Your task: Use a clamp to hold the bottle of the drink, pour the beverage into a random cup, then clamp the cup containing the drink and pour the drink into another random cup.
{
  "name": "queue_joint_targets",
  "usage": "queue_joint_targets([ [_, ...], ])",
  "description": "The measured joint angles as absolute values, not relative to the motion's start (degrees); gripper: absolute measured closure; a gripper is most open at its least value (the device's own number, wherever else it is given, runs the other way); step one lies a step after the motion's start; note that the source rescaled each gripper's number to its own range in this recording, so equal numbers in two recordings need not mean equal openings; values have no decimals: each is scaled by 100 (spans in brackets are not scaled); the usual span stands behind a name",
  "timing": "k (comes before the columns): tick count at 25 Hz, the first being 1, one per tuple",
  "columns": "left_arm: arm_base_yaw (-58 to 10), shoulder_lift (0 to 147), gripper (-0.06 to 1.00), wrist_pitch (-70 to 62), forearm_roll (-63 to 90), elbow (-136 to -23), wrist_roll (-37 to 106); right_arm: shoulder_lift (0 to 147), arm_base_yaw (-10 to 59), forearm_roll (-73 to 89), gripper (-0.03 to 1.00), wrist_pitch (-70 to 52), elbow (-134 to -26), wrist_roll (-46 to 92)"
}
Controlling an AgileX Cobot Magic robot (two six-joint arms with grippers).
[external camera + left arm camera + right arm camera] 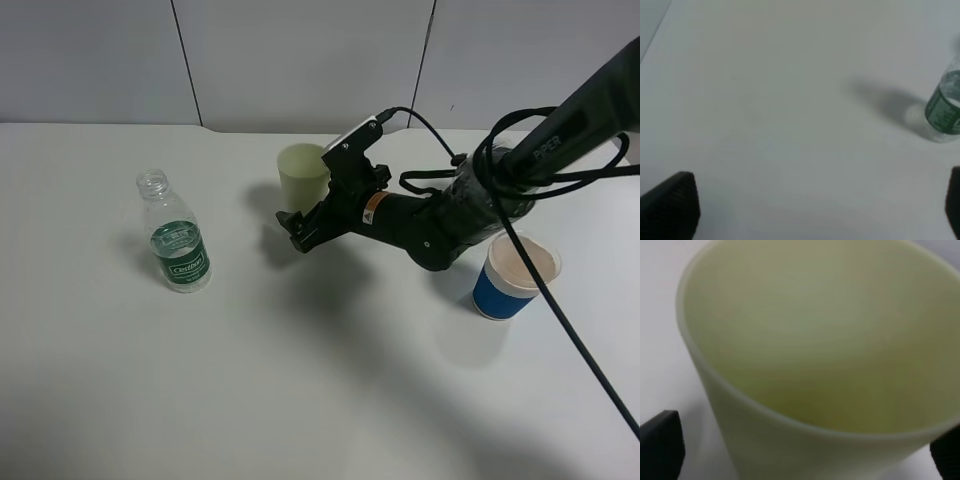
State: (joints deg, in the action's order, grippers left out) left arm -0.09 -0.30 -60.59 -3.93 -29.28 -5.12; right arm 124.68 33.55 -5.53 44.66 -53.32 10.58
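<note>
White tabletop (pixel 300 400) fills the scene, with pale wall panels behind. Nearest, on the right, stands a blue-banded cup (pixel 515 275). To the left stands the uncapped bottle (pixel 175 235), upright and well apart from both arms. The left gripper (pixel 815 205) hangs above bare table with jaws spread. Farther back, the right gripper (pixel 298 228) has jaws parted on either side of the pale yellow-green cup (pixel 825 355), which stands upright
</note>
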Motion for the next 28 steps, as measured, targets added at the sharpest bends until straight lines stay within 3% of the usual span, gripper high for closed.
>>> queue_joint_targets([
  [4,-9,-30,-6,-6059,-393,-2928,-512,12419,3355,-553,0,4327,-5327,1058],
  [7,-9,-30,-6,-6059,-393,-2928,-512,12280,3355,-560,-1,4083,-5325,1058],
  [15,-9,-30,-6,-6059,-393,-2928,-512,9980,3391,-196,-3,1005,-5307,1017],
  [20,-9,-30,-6,-6059,-393,-2928,-512,9054,3313,-143,-3,404,-5308,1017],
  [28,-9,-30,-6,-6059,-393,-2928,-512,7644,1810,-139,-3,-512,-5308,1017],
])
